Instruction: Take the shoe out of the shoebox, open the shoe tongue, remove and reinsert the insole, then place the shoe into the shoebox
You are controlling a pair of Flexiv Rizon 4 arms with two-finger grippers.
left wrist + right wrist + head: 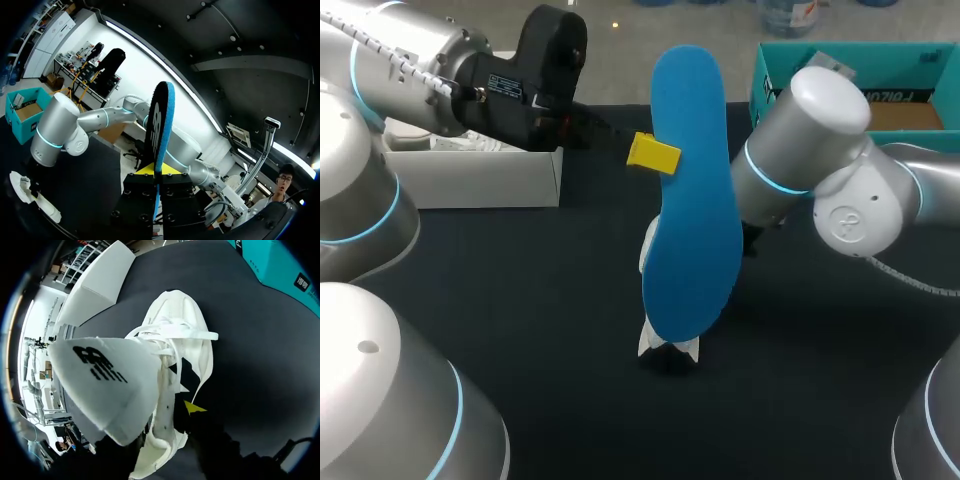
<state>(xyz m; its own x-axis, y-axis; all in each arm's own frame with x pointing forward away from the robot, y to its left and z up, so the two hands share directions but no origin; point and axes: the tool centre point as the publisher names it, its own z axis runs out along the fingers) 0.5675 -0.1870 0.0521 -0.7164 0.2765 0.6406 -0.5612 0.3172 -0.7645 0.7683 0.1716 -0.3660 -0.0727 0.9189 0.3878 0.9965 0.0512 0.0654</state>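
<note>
A: Where was the insole?
B: Out of the shoe. Left gripper (653, 153) was clamped on the edge of the blue insole (690, 190) and held it upright in the air over the table (520, 300).
A: Shoe?
B: White shoe (175, 340) sat on the table, outside both boxes, right under the insole. In the head view the insole covered nearly all of it and only one end showed. Tongue (105, 385) was pulled up, laces (170, 332) loose.
A: Right gripper?
B: Right gripper (192, 412) was down at the shoe, beside the tongue. Couldn't tell if it gripped anything. The insole hid it from above.
A: Surroundings?
B: White box (470, 178) on the left, under the left arm (420, 70). Teal box (840, 75) at the far right, behind the right arm (800, 150). Both were apart from the shoe.
</note>
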